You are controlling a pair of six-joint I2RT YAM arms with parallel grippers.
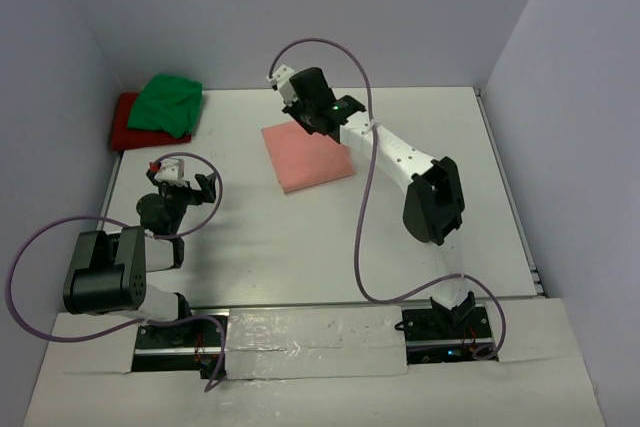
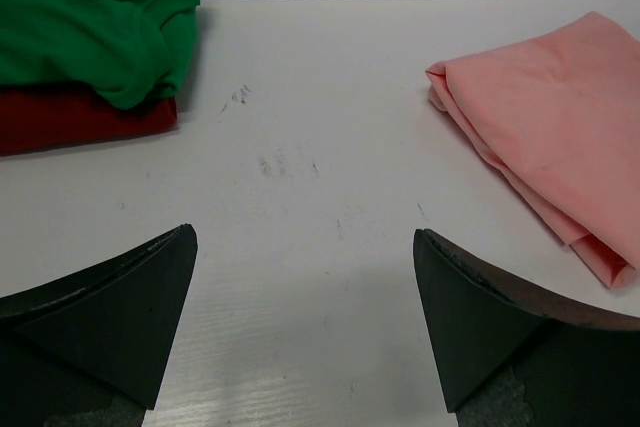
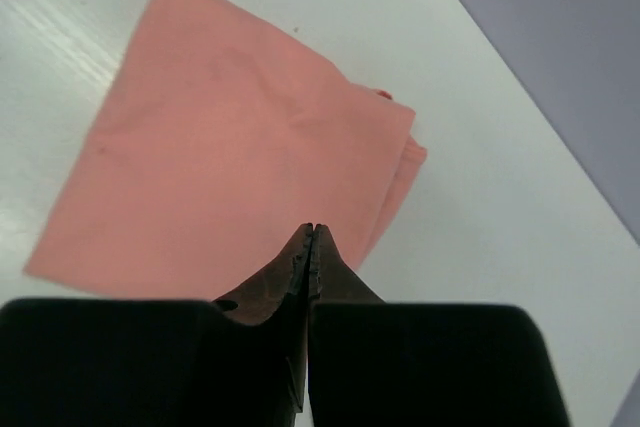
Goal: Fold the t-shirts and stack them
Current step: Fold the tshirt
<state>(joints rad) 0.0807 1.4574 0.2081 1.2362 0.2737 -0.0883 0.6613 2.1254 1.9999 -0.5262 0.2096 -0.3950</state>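
Now the salmon-pink cotton t-shirt (image 1: 307,155) lies folded into a flat square on the white bench (image 1: 250,247), towards the far middle. One side shows its stacked layers, visible in the left wrist view. The bright green cotton t-shirt (image 1: 168,104) sits bunched and rumpled on top of the red cotton t-shirt (image 1: 124,127), which lies flat beneath it. This pile of two rests in the far left corner of the bench, close to the wall and well apart from the pink one.

The right pincer (image 3: 312,233) hangs over the pink shirt near one of its edges. Its two dark fingers are pressed tip to tip, with no cloth showing between them. The tips are well above the fabric, not touching it. The left pincer (image 2: 302,235) is spread wide above bare bench, gripping nothing. It faces the gap between the green-and-red pile and the pink shirt.
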